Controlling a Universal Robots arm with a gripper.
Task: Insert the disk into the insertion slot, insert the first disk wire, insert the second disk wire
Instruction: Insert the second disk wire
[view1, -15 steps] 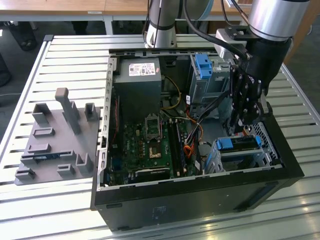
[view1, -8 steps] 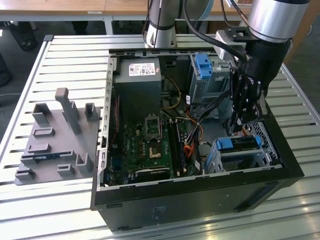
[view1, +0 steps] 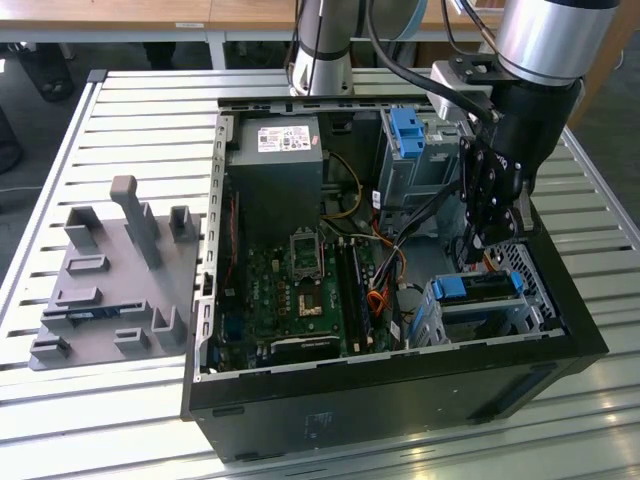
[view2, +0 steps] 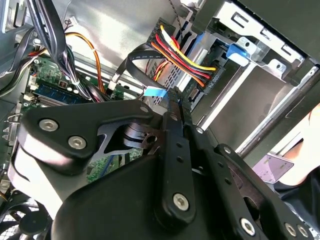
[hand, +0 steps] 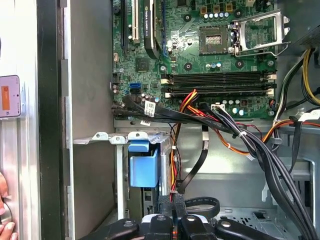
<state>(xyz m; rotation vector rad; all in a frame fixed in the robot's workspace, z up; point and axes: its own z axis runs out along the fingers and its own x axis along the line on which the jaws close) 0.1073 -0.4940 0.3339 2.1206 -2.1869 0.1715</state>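
Your tool (view1: 487, 245) hangs inside the open black computer case (view1: 400, 380), fingers pressed together on a black cable connector. Just below it, one silver hard drive in its bright blue carrier (view1: 478, 287) sits in the low silver sheet-metal cage (view1: 520, 310). No print reads clearly.

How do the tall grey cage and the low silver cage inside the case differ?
In the exterior view, the tall grey cage stands upright, farther from the camera; the low silver cage lies flat, nearer. The tall cage carries a blue latch on top; the low cage holds the blue-framed disk. Both are metal bays on the exterior view's right.
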